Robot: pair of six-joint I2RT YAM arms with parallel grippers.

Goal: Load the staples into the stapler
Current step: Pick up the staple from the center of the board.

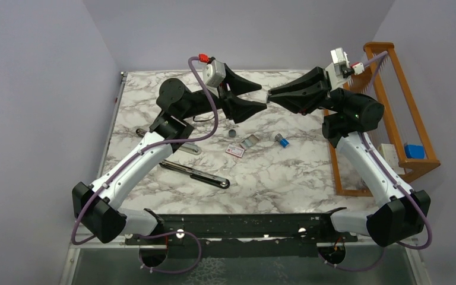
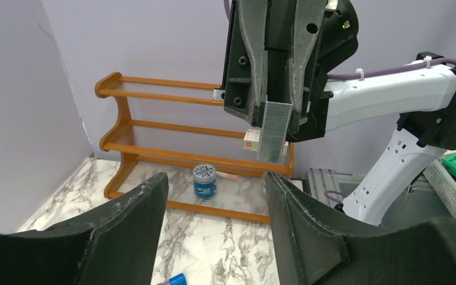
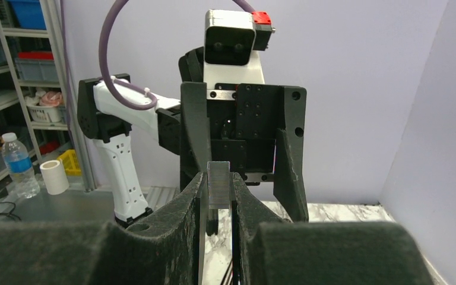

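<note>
My right gripper [image 3: 218, 179] is raised above the table and shut on a short silvery-grey strip of staples [image 3: 218, 184], which sticks out past its fingertips. The same staples [image 2: 272, 131] hang from that gripper in the left wrist view. My left gripper [image 2: 214, 181] faces it tip to tip, open, with nothing between its fingers. From above, the two grippers nearly meet over the back of the table, the left gripper [image 1: 263, 97] apart from the strip. The stapler [image 1: 195, 173] lies opened out flat on the marble. Another staple strip [image 1: 250, 141] lies beside the white-and-red box [image 1: 235, 151].
A dark round disc [image 1: 231, 133] and a blue-and-white cylinder [image 1: 282, 141] lie near the box. A wooden rack [image 1: 401, 107] stands along the right edge, with a blue jar [image 2: 205, 180] on its lower shelf. Walls close the back and both sides.
</note>
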